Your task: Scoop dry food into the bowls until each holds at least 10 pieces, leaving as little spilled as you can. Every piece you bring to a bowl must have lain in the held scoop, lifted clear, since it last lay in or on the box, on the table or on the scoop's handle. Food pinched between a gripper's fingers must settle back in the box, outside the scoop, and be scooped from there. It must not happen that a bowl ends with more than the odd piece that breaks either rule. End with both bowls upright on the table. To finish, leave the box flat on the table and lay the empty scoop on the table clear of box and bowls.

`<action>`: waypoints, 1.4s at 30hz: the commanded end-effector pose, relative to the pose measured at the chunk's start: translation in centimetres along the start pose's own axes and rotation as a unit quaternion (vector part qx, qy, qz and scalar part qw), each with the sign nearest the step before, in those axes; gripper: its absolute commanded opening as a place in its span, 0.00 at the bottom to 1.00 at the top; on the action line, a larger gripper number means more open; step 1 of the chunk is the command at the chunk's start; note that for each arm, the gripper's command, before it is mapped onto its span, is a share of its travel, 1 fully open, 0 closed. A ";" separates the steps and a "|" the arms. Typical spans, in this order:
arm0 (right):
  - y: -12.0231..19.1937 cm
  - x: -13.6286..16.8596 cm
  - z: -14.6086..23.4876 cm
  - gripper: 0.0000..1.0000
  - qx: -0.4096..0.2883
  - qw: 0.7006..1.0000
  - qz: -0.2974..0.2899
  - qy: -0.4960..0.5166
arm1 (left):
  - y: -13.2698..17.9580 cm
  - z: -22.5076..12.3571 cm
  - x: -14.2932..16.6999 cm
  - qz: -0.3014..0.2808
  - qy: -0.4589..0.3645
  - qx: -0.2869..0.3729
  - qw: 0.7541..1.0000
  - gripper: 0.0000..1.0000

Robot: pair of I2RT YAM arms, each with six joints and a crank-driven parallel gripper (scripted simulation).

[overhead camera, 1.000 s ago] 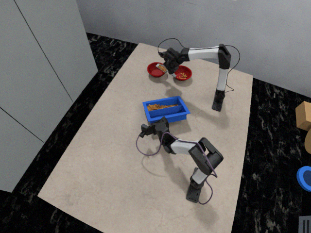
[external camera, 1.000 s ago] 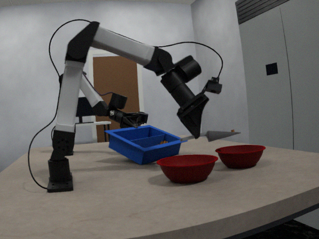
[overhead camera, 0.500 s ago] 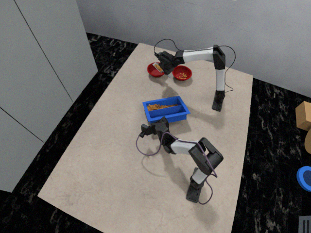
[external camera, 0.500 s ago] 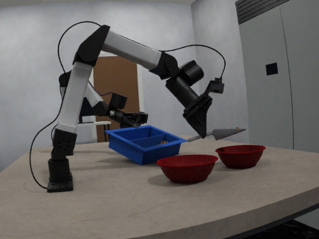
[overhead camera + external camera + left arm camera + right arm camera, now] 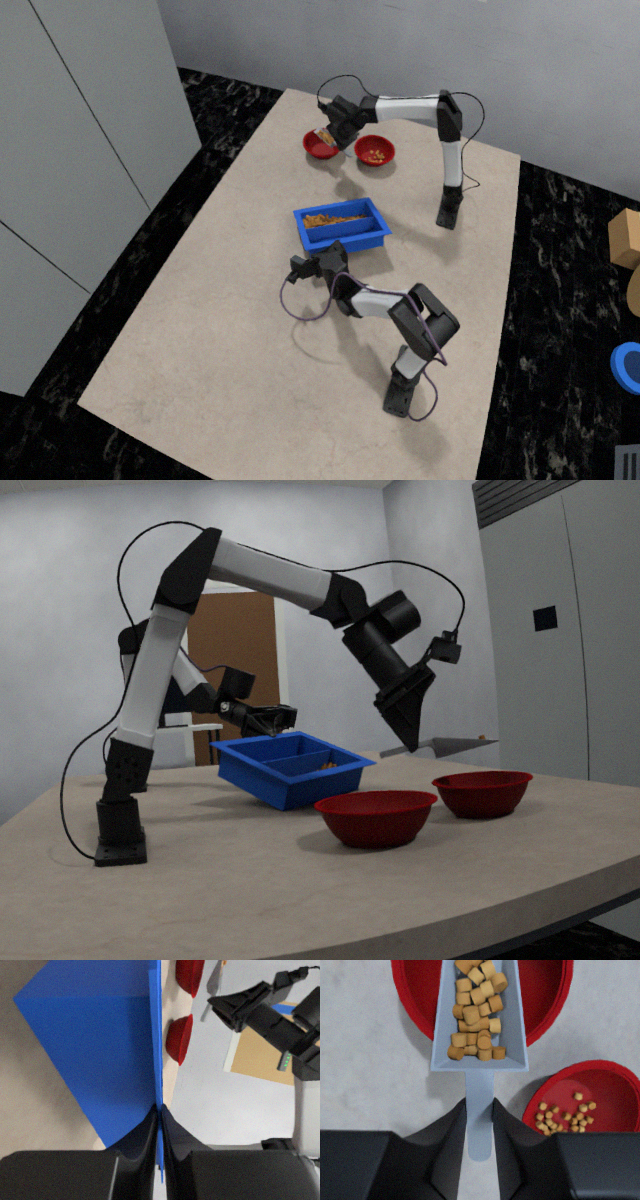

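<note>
scoop [image 5: 318, 131] [image 5: 460, 746] [image 5: 480, 1067] with food [image 5: 325, 136] [image 5: 478, 1012] above one bowl [image 5: 316, 147] [image 5: 481, 796] [image 5: 547, 1000], beside another [image 5: 374, 150] [image 5: 376, 821] [image 5: 570, 1091]

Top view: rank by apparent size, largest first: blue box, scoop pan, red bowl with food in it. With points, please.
1. Blue box [image 5: 345, 243] [image 5: 253, 785]
2. Red bowl with food in it [image 5: 374, 140] [image 5: 555, 1091]
3. Scoop pan [image 5: 326, 137] [image 5: 514, 1057], partly over the other bowl

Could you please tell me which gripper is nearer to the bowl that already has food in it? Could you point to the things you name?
The right gripper [image 5: 337, 144] [image 5: 479, 1100], just beside that bowl [image 5: 374, 137] and above the table. The left gripper [image 5: 159, 1106] is across at the blue box's far wall.
</note>
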State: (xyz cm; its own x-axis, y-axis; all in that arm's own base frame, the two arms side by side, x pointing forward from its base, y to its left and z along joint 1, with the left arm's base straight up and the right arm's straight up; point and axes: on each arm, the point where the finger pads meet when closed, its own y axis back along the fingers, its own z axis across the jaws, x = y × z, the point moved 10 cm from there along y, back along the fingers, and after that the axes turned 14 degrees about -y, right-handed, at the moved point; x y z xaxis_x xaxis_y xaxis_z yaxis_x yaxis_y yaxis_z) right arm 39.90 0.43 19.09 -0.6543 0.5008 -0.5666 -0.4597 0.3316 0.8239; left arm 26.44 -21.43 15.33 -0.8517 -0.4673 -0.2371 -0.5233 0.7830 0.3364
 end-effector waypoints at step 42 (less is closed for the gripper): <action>1.0 -2.4 -0.5 0.00 -0.045 0.997 0.060 -0.029 | 0.5 -3.3 -1.2 -0.016 -0.048 0.059 0.997 0.00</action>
State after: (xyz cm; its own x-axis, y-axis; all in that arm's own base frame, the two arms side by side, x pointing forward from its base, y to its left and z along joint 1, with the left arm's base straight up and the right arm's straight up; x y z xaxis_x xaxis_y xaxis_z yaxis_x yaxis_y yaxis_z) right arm 40.05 -0.82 20.63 -0.6913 0.5725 -0.4408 -0.4089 0.1928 0.8919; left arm 26.44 -21.43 15.33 -0.8517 -0.4673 -0.2371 -0.5233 0.7830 0.3364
